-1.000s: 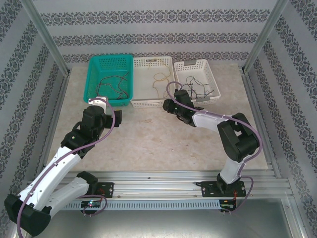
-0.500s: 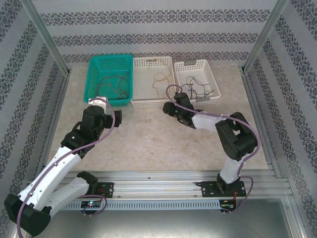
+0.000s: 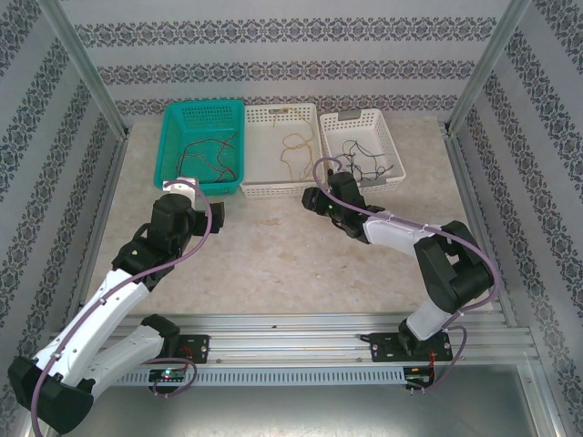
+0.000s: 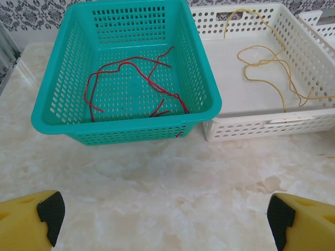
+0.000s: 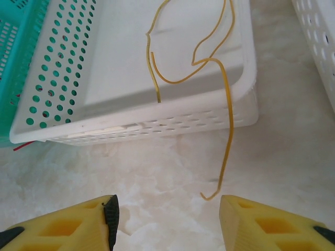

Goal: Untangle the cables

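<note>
Patterned walls (image 3: 291,55) close in a pale marbled counter (image 3: 273,264), with three baskets in a row along its far edge. The teal basket (image 4: 52,112) holds the red cables (image 4: 125,68), the middle white basket (image 5: 157,125) the yellow cables (image 4: 267,63), and the right white basket (image 3: 396,159) the dark cables (image 3: 360,162). One yellow cable (image 5: 229,120) droops over the middle basket's near rim, its tip down at the counter. The right tool (image 5: 167,209) hovers just in front, fingers spread, pinching nothing. The left tool (image 4: 163,214) sits wide apart before the teal basket. Sorting looks almost done; the next move likely calls for pinching that stray end and lifting it over the rim into the basket.
</note>
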You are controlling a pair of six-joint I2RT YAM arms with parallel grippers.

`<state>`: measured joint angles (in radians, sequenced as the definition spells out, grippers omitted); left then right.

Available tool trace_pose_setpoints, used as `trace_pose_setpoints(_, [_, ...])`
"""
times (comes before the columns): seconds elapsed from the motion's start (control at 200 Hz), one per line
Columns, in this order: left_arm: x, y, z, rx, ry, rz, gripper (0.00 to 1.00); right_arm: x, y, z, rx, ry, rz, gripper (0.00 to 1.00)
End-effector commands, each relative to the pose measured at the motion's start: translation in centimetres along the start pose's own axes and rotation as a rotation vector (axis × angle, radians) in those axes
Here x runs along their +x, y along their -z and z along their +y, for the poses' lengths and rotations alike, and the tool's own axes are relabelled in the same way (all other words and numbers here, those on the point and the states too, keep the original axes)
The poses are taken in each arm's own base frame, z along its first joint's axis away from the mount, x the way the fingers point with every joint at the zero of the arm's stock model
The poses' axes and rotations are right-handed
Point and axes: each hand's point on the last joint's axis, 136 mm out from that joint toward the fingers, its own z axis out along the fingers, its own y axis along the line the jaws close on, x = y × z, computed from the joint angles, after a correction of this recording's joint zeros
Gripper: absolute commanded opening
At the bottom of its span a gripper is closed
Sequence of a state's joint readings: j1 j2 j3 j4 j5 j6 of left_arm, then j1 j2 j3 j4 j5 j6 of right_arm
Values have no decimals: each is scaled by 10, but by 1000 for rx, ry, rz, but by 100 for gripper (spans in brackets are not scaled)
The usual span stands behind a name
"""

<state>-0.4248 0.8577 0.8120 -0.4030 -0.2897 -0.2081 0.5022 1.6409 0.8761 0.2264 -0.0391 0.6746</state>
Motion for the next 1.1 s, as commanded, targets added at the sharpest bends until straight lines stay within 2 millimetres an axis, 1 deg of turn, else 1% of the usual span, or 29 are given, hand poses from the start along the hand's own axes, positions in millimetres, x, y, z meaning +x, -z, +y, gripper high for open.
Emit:
trace_pose_setpoints(0.0, [-15, 5, -2, 3, -13, -42, 100, 8, -6, -6, 18, 11, 9, 53])
trace_pose_setpoints(0.15, [-15, 4, -2, 2, -14, -41, 100, 13, -19, -19, 45, -14, 20, 52])
trace_pose_setpoints(0.27, [-15, 4, -2, 1, -14, -41, 100, 10, -30, -23, 46, -44, 18, 50])
trace_pose_setpoints(0.385, [-15, 4, -2, 2, -16, -40, 100, 7, -39, -22, 41, -46, 11, 42])
trace_pose_setpoints(0.47, [-15, 4, -2, 1, -16, -40, 100, 4, -43, -23, 42, -47, 5, 31])
trace_pose_setpoints(0.56, [-15, 4, -2, 1, -16, -41, 100, -2, -44, -21, 43, -40, -12, 25])
trace_pose_setpoints(0.624, [-15, 3, -3, 2, -17, -40, 100, -5, -43, -19, 43, -36, -14, 16])
trace_pose_setpoints(0.699, [-14, 3, -2, 1, -17, -39, 100, -9, -39, -15, 36, -31, -22, 5])
trace_pose_setpoints(0.744, [-14, 3, -3, 3, -17, -40, 100, -12, -34, -12, 33, -25, -32, 0])
trace_pose_setpoints(0.869, [-15, 4, -2, 1, -16, -41, 100, -21, -17, 7, 5, -8, -47, 0])
trace_pose_setpoints(0.959, [-15, 3, -2, 1, -17, -40, 100, -32, -7, 27, -14, 16, -52, 0])
trace_pose_setpoints(1.029, [-15, 3, -3, 3, -18, -39, 100, -42, -1, 41, -32, 26, -61, 0])
trace_pose_setpoints(1.094, [-15, 3, -3, 3, -18, -40, 100, -51, -3, 50, -39, 29, -61, 0])
